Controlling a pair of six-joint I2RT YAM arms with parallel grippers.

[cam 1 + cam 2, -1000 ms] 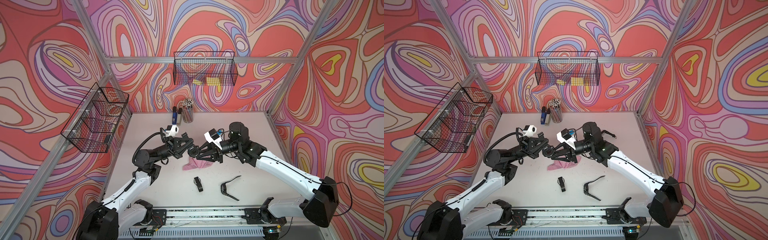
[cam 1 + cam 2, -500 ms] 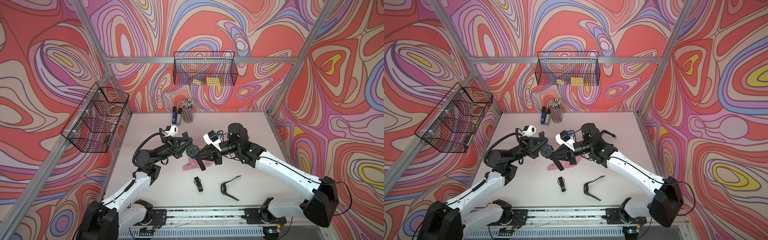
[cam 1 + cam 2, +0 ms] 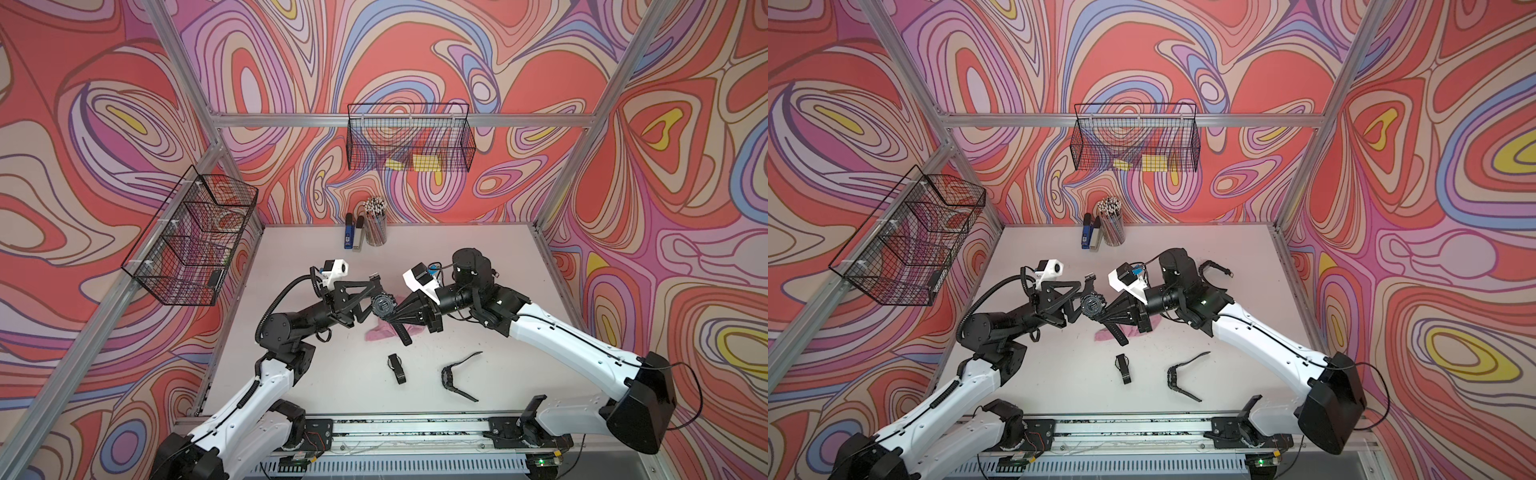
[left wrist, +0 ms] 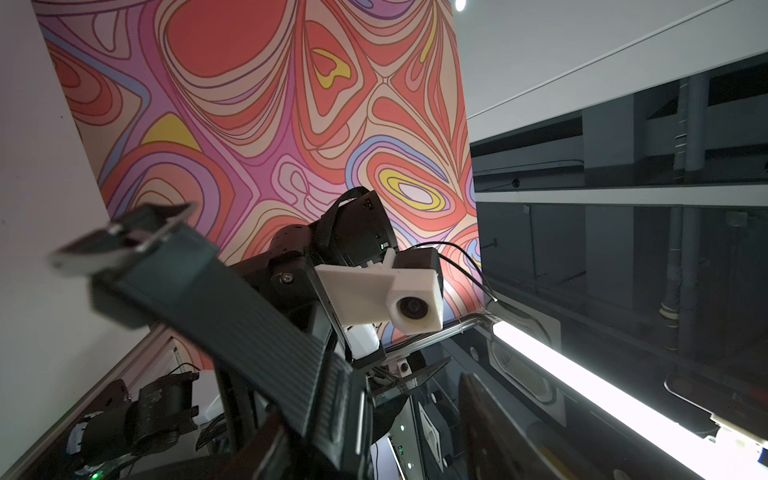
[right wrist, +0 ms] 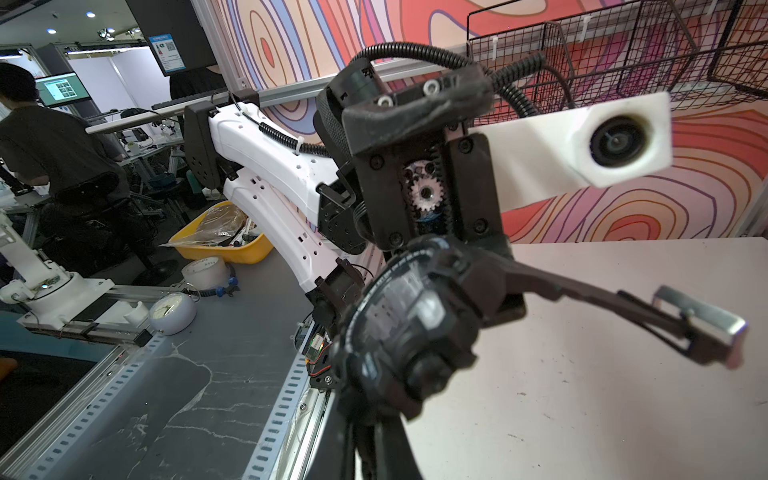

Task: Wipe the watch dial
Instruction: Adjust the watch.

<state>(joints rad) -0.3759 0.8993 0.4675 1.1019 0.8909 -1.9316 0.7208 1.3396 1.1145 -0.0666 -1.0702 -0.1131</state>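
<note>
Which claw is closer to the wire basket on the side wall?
Left. The left gripper, open around the watch, is on the side toward the wire basket; the right gripper, shut on that watch, is beyond it, farther away.

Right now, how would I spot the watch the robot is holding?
Look at the middle of the white table, where a pink cloth lies. Just above it hangs a chunky black watch with a round face, pinched by the right gripper. The small band and the curled watch lie on the table nearer the front; only this one is lifted up.
</note>
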